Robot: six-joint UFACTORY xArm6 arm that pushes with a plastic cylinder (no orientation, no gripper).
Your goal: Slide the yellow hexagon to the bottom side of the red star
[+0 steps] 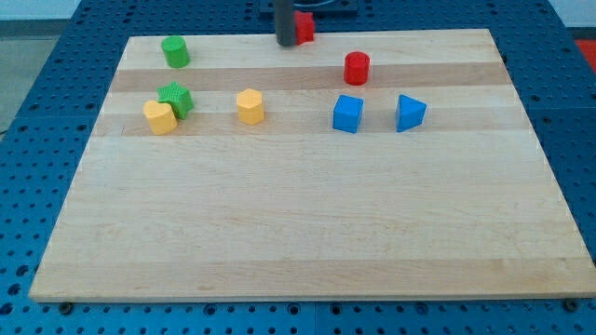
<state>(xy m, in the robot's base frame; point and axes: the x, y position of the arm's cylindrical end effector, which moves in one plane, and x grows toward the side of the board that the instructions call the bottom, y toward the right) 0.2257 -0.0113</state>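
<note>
My tip (285,43) — a plain dark rod with no pincer to open or close — stands at the far edge of the pale wooden tabletop (307,223), touching the left side of the red star block (304,27). The yellow hexagon block (250,106) sits nearer and left — well apart.

I am seeing a pale wooden board (307,223) showing light tan grain with slightly darker bands running across it. It is sitting on a blue perforated metal table (37,65) dotted with dark holes. The blocks are showing bright colours: a yellow hexagon block (250,106), a yellow rounded block (160,117), a green star block (176,99), a green cylinder block (175,51), a red cylinder block (357,68), a red star block (304,26), a blue cube block (347,113) and a blue triangular block (409,112). My tip (285,43) is looking dark grey.
</note>
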